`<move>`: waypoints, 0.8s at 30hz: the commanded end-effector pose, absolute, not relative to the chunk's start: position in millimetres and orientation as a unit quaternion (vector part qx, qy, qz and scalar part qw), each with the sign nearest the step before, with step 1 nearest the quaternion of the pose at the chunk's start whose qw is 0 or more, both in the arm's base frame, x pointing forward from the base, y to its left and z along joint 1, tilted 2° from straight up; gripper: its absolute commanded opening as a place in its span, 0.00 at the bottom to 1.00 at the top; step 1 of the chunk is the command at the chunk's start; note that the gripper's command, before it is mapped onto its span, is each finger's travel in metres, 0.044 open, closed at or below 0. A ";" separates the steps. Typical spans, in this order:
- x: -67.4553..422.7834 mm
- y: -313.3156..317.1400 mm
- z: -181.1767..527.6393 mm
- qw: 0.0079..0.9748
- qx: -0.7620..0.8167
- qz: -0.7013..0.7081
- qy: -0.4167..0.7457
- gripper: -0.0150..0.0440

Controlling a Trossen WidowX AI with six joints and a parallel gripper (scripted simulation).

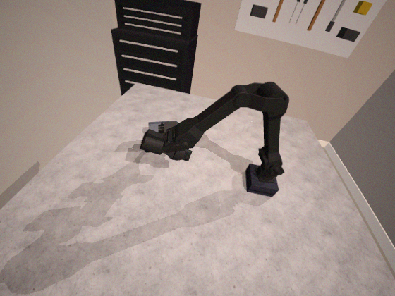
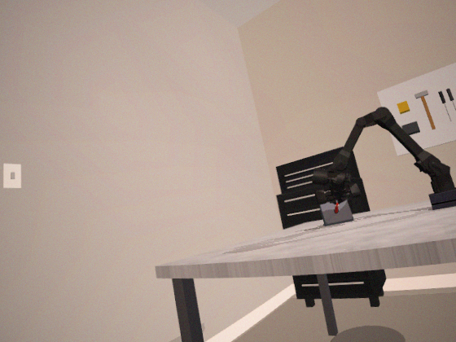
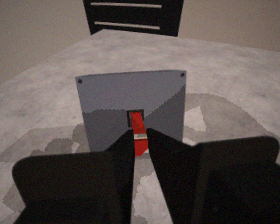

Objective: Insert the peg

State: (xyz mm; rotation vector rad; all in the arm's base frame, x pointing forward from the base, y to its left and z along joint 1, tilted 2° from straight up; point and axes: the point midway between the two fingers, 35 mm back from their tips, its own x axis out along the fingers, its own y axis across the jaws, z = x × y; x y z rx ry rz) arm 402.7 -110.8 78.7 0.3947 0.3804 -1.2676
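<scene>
A red square peg (image 3: 138, 131) (image 2: 337, 208) is held between my gripper's fingers. Its far end sits in the square hole (image 3: 135, 113) in the middle of the grey sloped panel (image 3: 107, 95) (image 2: 331, 217) (image 1: 155, 125). In the wrist view the peg runs from the fingers up into the hole, and a short red length shows between fingertips and panel. My gripper (image 2: 336, 197) is close in front of the panel's face, shut on the peg. In the top view the wrist (image 1: 159, 143) hides the peg and most of the panel.
A black drawer cabinet (image 1: 155, 44) (image 2: 301, 189) stands behind the table's far edge. The arm's base (image 1: 262, 182) is on the right side of the grey table (image 1: 176, 227). A tool board (image 1: 310, 8) hangs on the wall.
</scene>
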 end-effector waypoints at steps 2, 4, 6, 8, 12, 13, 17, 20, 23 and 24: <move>403.5 -113.0 76.4 0.771 0.181 -0.583 0.179 0.25; 403.9 -114.2 75.8 0.771 0.181 -0.583 0.178 0.25; 404.3 -115.4 75.2 0.771 0.181 -0.583 0.178 0.25; 404.6 -116.5 74.7 0.771 0.181 -0.583 0.178 0.25; 405.2 -118.3 73.8 0.771 0.181 -0.583 0.178 0.25; 405.3 -118.6 73.6 0.771 0.181 -0.583 0.178 0.25; 405.7 -119.7 73.2 0.771 0.181 -0.583 0.178 0.25; 405.9 -120.2 73.0 0.771 0.181 -0.583 0.178 0.25; 406.0 -120.5 72.9 0.771 0.181 -0.583 0.178 0.25; 405.8 -120.6 73.9 0.771 0.182 -0.585 0.175 0.25</move>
